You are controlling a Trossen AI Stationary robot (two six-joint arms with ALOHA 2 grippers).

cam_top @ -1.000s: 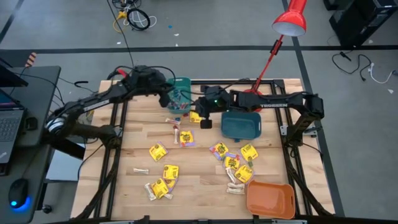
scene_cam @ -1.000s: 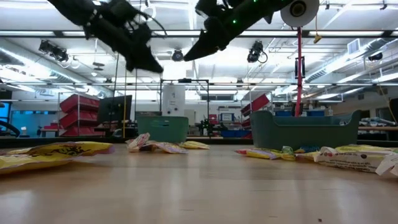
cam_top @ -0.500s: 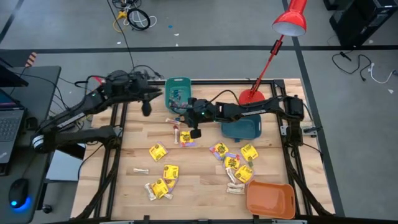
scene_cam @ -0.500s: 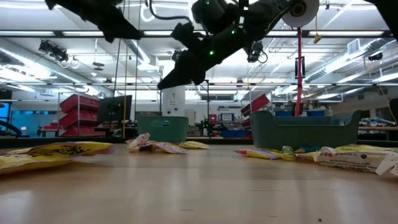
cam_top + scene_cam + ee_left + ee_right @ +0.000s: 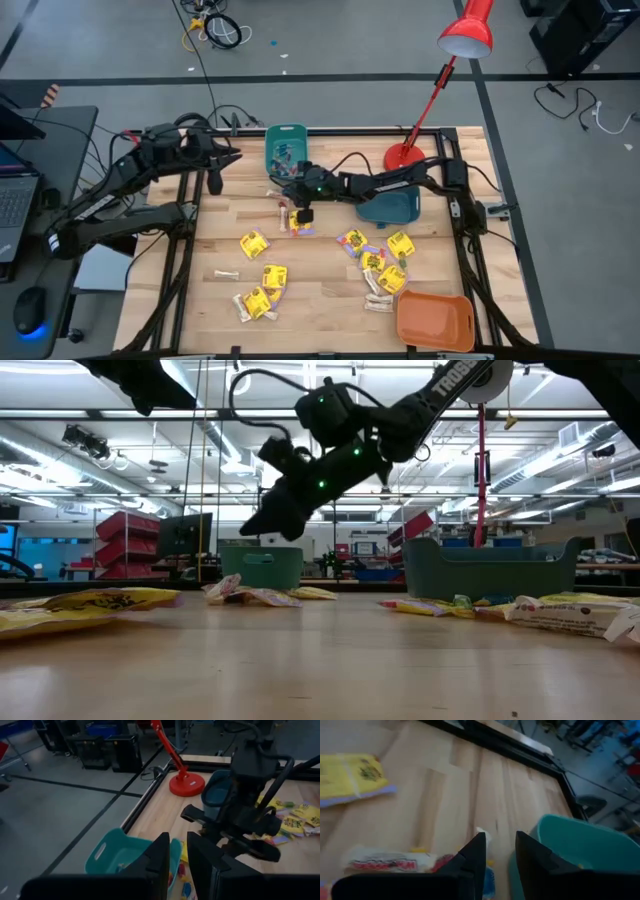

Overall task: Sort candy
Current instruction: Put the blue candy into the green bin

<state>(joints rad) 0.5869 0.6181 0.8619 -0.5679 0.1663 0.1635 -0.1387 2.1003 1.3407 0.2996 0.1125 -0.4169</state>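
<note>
Candy lies scattered on the wooden table: yellow packets point(image 5: 253, 243) point(image 5: 390, 278), pale sticks point(image 5: 227, 273), and a small cluster point(image 5: 292, 224) near the light teal bin point(image 5: 285, 150). That bin holds small coloured pieces. My right gripper point(image 5: 303, 213) hangs open just above the cluster, slanting down, with nothing between its fingers point(image 5: 499, 855). In its wrist view a pale stick with red print point(image 5: 395, 864) and a yellow packet point(image 5: 350, 775) lie ahead. My left gripper point(image 5: 213, 180) is drawn back at the table's far left, raised and slightly open, with nothing between its fingers point(image 5: 178, 862).
A dark teal bin point(image 5: 388, 203) stands right of the cluster and an orange bin point(image 5: 435, 320) at the near right corner. A red desk lamp point(image 5: 404, 156) stands at the far edge. Bare wood lies in the table's near middle.
My left gripper has drawn back from over the light teal bin toward the table's left edge and risen. My right gripper has swung from beside the dark teal bin toward the left and sunk toward the candy cluster near the light teal bin.
</note>
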